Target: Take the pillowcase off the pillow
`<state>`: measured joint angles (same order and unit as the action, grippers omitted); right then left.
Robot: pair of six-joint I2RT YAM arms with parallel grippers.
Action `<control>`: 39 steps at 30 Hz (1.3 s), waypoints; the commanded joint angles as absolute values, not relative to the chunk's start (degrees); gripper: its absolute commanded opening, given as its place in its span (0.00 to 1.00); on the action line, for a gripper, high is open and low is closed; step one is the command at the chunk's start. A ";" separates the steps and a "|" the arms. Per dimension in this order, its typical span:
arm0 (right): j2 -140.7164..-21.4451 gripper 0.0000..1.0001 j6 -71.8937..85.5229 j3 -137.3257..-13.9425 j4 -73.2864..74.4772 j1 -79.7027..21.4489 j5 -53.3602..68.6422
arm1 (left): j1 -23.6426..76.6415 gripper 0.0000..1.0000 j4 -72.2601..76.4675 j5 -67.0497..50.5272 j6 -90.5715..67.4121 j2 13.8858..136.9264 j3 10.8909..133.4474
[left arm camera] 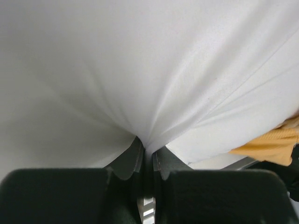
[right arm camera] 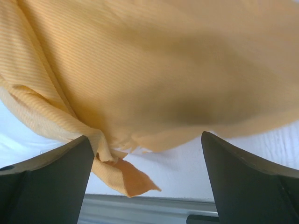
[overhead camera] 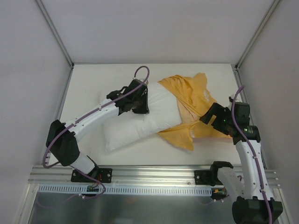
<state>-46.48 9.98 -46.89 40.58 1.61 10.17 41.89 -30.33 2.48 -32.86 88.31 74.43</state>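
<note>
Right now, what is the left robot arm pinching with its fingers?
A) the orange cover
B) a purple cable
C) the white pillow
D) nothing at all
C: in the left wrist view the left fingers are shut on a puckered fold of the white pillow, while the orange pillowcase only shows off to one side.
</note>
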 commanded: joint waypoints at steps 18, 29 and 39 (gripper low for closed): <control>-42.10 0.96 7.03 -44.92 44.21 3.16 7.91 | 32.79 0.00 -35.95 4.13 -31.99 80.51 72.25; -43.60 0.06 10.98 -37.88 36.21 3.08 11.88 | 31.38 0.00 -35.95 3.78 -31.82 77.96 72.60; -47.44 0.01 14.67 -61.84 39.20 4.65 2.64 | 24.27 0.00 -36.04 3.26 -32.00 71.38 69.35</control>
